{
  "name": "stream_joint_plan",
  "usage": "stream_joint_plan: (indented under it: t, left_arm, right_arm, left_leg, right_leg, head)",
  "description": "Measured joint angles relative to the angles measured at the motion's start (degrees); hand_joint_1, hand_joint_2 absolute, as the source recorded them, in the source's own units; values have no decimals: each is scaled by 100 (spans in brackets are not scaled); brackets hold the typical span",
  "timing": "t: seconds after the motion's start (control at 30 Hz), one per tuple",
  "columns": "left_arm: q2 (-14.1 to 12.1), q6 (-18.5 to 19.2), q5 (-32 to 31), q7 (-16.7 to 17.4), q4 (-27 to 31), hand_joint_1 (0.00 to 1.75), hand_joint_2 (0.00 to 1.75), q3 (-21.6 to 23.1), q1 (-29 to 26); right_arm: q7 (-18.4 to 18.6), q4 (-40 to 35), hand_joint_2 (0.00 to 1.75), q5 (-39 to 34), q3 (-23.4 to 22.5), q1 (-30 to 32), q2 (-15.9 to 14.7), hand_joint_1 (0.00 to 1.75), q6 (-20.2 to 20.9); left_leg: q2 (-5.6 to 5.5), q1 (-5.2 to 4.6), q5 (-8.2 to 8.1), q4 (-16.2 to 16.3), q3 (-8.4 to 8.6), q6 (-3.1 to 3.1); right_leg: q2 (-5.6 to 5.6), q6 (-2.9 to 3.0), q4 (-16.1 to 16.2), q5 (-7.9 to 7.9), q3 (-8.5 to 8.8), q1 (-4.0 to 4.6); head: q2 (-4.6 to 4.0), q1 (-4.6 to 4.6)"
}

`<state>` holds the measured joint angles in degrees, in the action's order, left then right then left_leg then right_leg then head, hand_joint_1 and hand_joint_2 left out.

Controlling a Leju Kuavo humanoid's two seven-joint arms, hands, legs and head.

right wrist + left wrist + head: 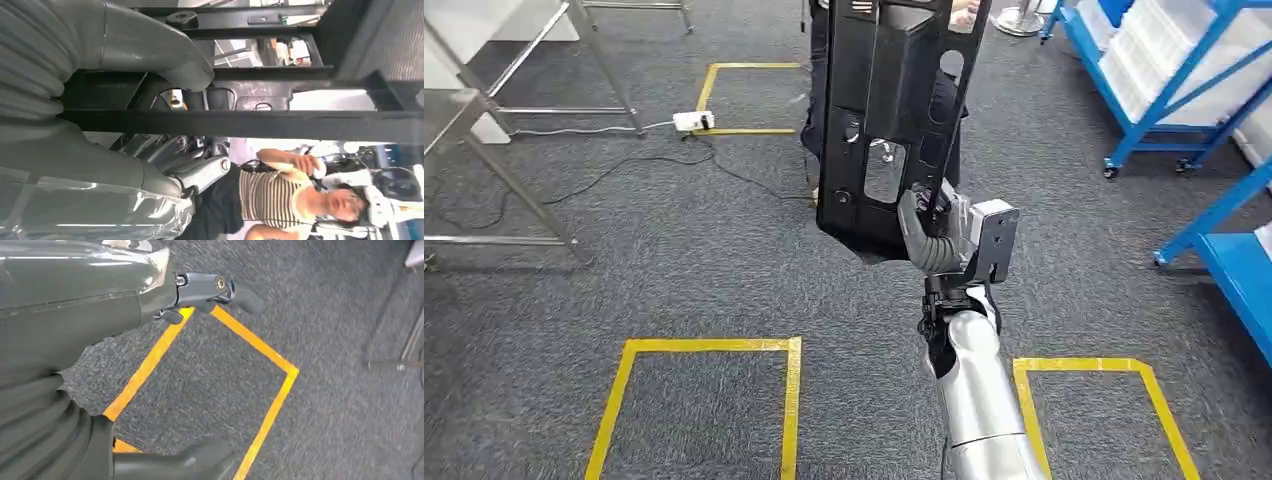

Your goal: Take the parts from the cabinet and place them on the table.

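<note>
Right hand (929,232) clamped on lower edge of tall black plastic part (889,110), part held upright above grey carpet (674,270), left hand (200,290) empty, fingers apart over yellow floor tape (272,405), person in striped top (270,195) behind part, blue shelving (1164,90) at right.

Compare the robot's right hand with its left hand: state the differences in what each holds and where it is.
The right hand grips a large black plastic part with cut-out openings, raised in front of the robot; the left hand holds nothing. The right hand's fingers wrap the part's lower edge, while the left hand's fingers lie apart, hanging over grey carpet and a yellow tape square. Both have grey ribbed covers.
</note>
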<state>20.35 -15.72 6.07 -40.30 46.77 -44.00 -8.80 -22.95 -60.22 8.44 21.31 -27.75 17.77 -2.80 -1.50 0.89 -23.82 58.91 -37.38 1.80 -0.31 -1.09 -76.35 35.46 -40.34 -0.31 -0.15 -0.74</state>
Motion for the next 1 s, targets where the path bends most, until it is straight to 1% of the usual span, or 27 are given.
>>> stream_joint_plan:
  t: [0.03,0.07,0.1,0.13,0.17,0.27,0.3,0.33,0.37,0.4,0.43,0.47,0.5,0.53,0.57,0.6,0.63,0.67,0.7,0.77,0.8,0.83,0.87,0.9,0.93,0.97,1.0]
  left_arm:
    - [0,15,15,0,15,0,175,0,-17]
    - [0,29,40,0,26,0,175,9,-29]
    - [0,86,61,2,44,0,175,22,-29]
    - [0,156,61,2,70,0,175,35,-27]
    - [-2,262,61,2,107,0,175,35,-17]
    - [-2,611,-58,2,142,0,175,9,-2]
    - [-6,709,-107,0,142,0,175,-40,26]
    - [-15,781,-142,2,142,0,175,-72,79]
    - [-20,841,-177,0,142,0,175,-87,142]
    - [-31,883,-190,0,140,0,175,-111,208]
    - [-46,933,-210,0,138,0,175,-144,273]
    - [-57,980,-249,0,133,0,175,-175,318]
    - [-72,1032,-278,0,131,0,175,-203,351]
    - [-81,1045,-304,2,127,0,175,-223,373]
    - [-96,1060,-310,0,123,0,175,-243,387]
    - [-109,1080,-319,0,123,0,175,-271,405]
    - [-118,1086,-326,2,120,0,175,-295,430]
    - [-136,1093,-325,2,118,0,175,-308,471]
    - [-138,1093,-334,-4,116,0,175,-315,499]
    - [-142,1102,-349,2,109,0,175,-326,505]
    - [-146,1102,-350,0,109,0,175,-341,504]
    - [-142,1102,-350,2,105,0,175,-350,501]
    - [-144,1113,-350,-2,105,0,175,-356,517]
    - [-146,1154,-360,0,103,0,175,-365,535]
    - [-146,1194,-378,2,98,0,175,-365,561]
    - [-146,1233,-418,2,92,0,175,-365,578]
    - [-146,1276,-441,2,77,0,175,-365,591]
  right_arm:
    - [5,0,175,6,-2,-2,-9,175,0]
    - [13,-2,175,18,-4,-11,-13,175,-2]
    - [37,-4,175,33,-9,-21,-17,175,-4]
    - [66,-18,175,44,-11,-22,-24,175,-20]
    - [77,-26,175,55,-15,-23,-46,175,-54]
    - [116,-135,175,120,-59,26,-114,175,-151]
    - [118,-182,175,136,-83,34,-133,175,-199]
    - [118,-234,175,146,-107,37,-162,175,-210]
    - [118,-280,175,151,-146,56,-192,175,-232]
    - [116,-321,175,161,-181,80,-231,175,-267]
    - [116,-352,175,181,-214,121,-284,175,-291]
    - [116,-376,175,195,-241,171,-321,175,-313]
    - [114,-420,175,212,-276,230,-356,175,-324]
    - [114,-461,175,221,-304,273,-383,175,-328]
    - [114,-501,175,225,-326,297,-404,175,-337]
    - [109,-540,175,229,-343,301,-426,175,-339]
    - [107,-577,175,234,-354,300,-441,175,-341]
    - [103,-601,175,234,-367,299,-459,175,-341]
    - [99,-621,175,234,-385,300,-490,175,-343]
    - [96,-640,175,234,-402,329,-498,175,-343]
    - [96,-653,175,238,-409,328,-498,175,-343]
    - [99,-682,175,238,-422,329,-503,175,-347]
    - [96,-689,175,247,-424,327,-511,175,-374]
    - [98,-706,175,264,-426,326,-548,175,-391]
    - [99,-708,175,291,-431,357,-590,175,-418]
    - [101,-719,175,306,-439,412,-636,175,-435]
    - [101,-749,175,310,-461,485,-680,175,-457]
  left_leg:
    - [-63,8,7,1,0,-6]
    - [-128,22,16,4,3,-20]
    - [-199,36,27,8,4,-43]
    - [-250,49,40,8,-6,-73]
    - [-309,23,51,38,-41,-121]
    - [-429,73,163,-68,-74,-264]
    - [-469,85,181,-70,-98,-298]
    - [-234,77,74,18,-153,-290]
    - [-38,57,-130,278,-246,-289]
    - [47,58,-365,696,-421,-296]
    - [84,59,-588,1194,-625,-301]
    - [104,58,-732,1600,-793,-303]
    - [108,58,-739,1755,-838,-297]
    - [112,58,-636,1617,-745,-279]
    - [134,51,-455,1269,-539,-251]
    - [193,33,-231,753,-248,-208]
    - [331,1,-58,292,13,-151]
    - [508,-87,-138,149,107,-125]
    - [459,-95,-144,32,107,-91]
    - [368,-126,-137,35,80,-76]
    - [320,-118,-111,-14,86,-39]
    - [289,-45,-70,-86,139,6]
    - [244,-47,-44,-120,147,47]
    - [200,-39,-32,-123,139,65]
    - [132,-32,-28,-123,132,72]
    - [65,-31,-28,-122,131,71]
    - [-7,-30,-27,-121,132,70]
  right_leg:
    - [3,-58,193,-110,95,-26]
    - [16,-131,625,-300,308,-57]
    - [92,-212,1200,-526,592,-107]
    - [258,-257,1636,-663,799,-166]
    - [400,-239,1791,-644,832,-132]
    - [284,-129,1776,-707,833,-70]
    - [226,-66,1809,-749,837,-115]
    - [184,-28,1823,-773,842,-122]
    - [137,28,1823,-790,837,-106]
    - [76,38,1823,-785,833,-78]
    - [5,67,1823,-788,830,-45]
    - [-60,73,1823,-785,824,-18]
    - [-112,75,1822,-783,822,0]
    - [-162,79,1822,-780,822,15]
    - [-195,84,1821,-776,825,24]
    - [-229,95,1821,-766,827,30]
    - [-252,100,1819,-761,836,39]
    - [-295,94,1814,-759,815,89]
    - [-328,77,1799,-750,792,100]
    - [-437,70,1822,-753,793,91]
    - [-483,58,1820,-746,803,104]
    - [-399,27,1774,-671,732,86]
    - [-182,20,1585,-570,670,66]
    - [-62,41,1187,-398,478,45]
    - [-14,44,696,-230,247,22]
    - [6,26,283,-119,44,-8]
    - [9,-22,42,-91,-84,-38]
  head:
    - [0,0]
    - [0,2]
    - [0,2]
    - [0,-2]
    - [0,2]
    - [0,7]
    - [0,9]
    - [0,13]
    - [0,64]
    - [0,83]
    - [0,77]
    - [0,79]
    - [0,81]
    - [0,81]
    - [0,81]
    - [0,81]
    - [0,85]
    - [0,74]
    - [0,74]
    - [0,78]
    - [0,83]
    - [0,85]
    - [0,76]
    - [0,81]
    - [0,74]
    - [0,77]
    - [0,74]
